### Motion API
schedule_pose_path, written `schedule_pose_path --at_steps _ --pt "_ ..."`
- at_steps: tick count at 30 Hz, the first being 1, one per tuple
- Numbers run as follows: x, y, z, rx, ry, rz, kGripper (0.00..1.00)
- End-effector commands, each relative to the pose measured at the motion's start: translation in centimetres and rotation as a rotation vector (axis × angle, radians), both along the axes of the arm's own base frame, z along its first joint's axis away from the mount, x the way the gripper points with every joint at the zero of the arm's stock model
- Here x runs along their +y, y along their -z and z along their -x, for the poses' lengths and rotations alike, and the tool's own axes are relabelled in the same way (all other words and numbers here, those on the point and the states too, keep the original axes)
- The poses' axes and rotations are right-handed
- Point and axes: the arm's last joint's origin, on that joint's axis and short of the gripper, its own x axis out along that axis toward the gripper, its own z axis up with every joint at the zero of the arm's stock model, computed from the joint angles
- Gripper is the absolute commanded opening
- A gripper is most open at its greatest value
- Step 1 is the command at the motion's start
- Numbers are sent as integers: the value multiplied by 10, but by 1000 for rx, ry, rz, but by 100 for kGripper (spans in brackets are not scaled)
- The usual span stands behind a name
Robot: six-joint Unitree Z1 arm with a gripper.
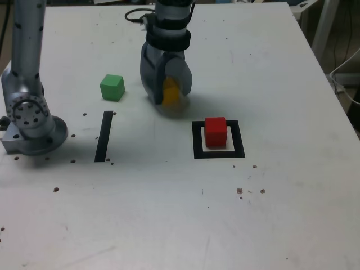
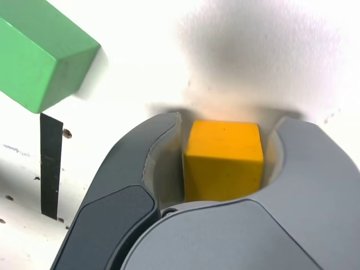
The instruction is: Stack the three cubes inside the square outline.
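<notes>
The claw (image 1: 169, 93) stands low over the white desk (image 1: 169, 225), pointing down, with the yellow cube (image 1: 170, 91) between its two curved jaws. In the wrist view the yellow cube (image 2: 224, 160) fills most of the gap; one jaw appears to lie against its face, while a narrow pale slit shows at the other, so a firm pinch cannot be confirmed: the jaws are drawn in around the cube, not spread wide. The cube appears to sit on the desk, which suggests the grasp step is in hand and the lift not yet made. The red cube (image 1: 215, 132) sits inside the square outline (image 1: 197, 139), on its white centre, forming the base of the stack; its top face is the likely target for the yellow cube. The green cube (image 1: 112, 87) lies well apart, toward the exterior view's left, near the straight black tape strip (image 1: 103, 136), clear of the claw's working path. Judged from this layout, one cube of three is placed.
</notes>
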Motion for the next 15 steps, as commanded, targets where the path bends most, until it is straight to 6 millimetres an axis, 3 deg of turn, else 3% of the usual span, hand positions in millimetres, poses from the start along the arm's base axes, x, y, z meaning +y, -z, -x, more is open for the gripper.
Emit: schedule_pose_path --at_steps 1,6,15 --pt "-4 -2 0 -22 14 11 40" --pt "-11 -5 3 -57 34 2 30" --pt "-29 -25 11 -19 103 -35 22"
